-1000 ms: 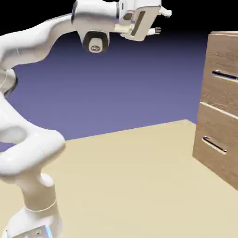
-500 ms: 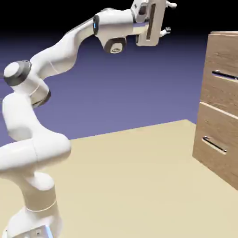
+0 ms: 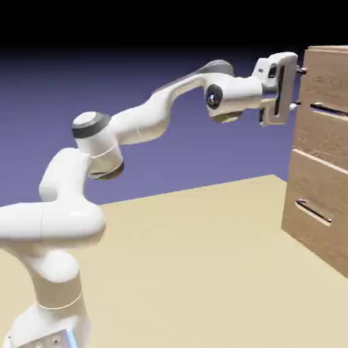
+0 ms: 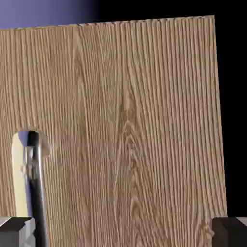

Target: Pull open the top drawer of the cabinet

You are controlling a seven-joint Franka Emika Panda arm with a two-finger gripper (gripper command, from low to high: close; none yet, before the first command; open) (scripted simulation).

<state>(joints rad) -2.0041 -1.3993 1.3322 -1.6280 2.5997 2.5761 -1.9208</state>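
The gripper (image 3: 298, 88) points level at the cabinet (image 3: 325, 149), its two fingers spread wide and holding nothing, one tip above the other in the exterior view. The tips sit just in front of the top drawer (image 3: 326, 102), near its left edge; whether they touch the wood cannot be told. In the hand view the drawer front (image 4: 130, 135) fills most of the picture between the grey fingertips (image 4: 17, 231), and the silver bar handle (image 4: 34, 188) lies close to the left tip rather than midway. The drawer looks closed, flush with the cabinet's face.
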